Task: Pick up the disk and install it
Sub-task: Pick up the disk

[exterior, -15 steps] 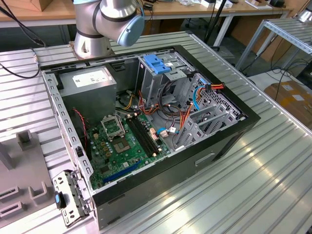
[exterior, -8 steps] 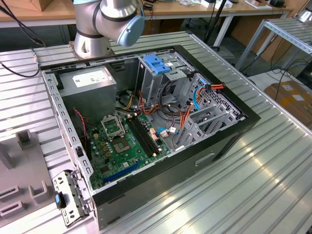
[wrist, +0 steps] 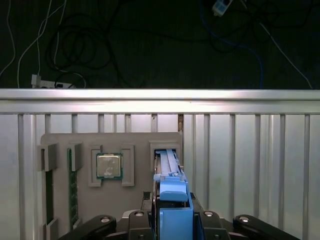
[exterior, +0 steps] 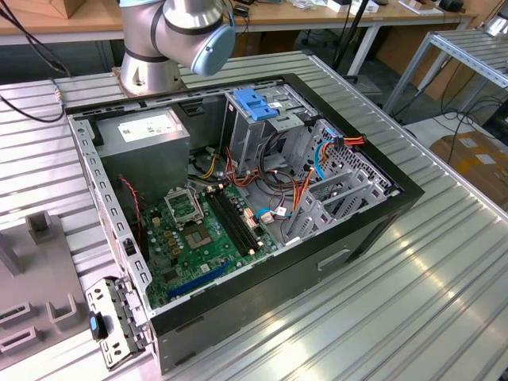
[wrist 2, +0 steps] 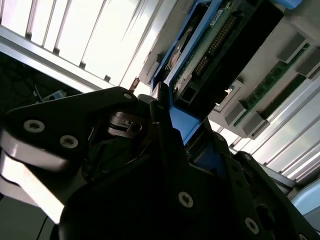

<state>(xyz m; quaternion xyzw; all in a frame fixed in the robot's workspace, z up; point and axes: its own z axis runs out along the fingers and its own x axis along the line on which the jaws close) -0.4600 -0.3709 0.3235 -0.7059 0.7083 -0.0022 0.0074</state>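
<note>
**Claw clamps the disk at the holder**

The claw (wrist: 173,216) is pinching the disk (wrist: 172,192) by its blue rail, a dark finger on either side; both wrist views show the blue frame squeezed between them. In the second wrist view the disk runs out beyond the fingers (wrist 2: 161,131), circuit-board side showing. Ahead of the claw, the disk's far end sits at a slot in the grey holder (wrist: 135,142) on the ribbed tabletop (wrist: 250,160). Just beside the claw in that holder lies a processor chip (wrist: 109,166). In the exterior view, the open computer case (exterior: 238,313) stands on the tabletop.
</note>
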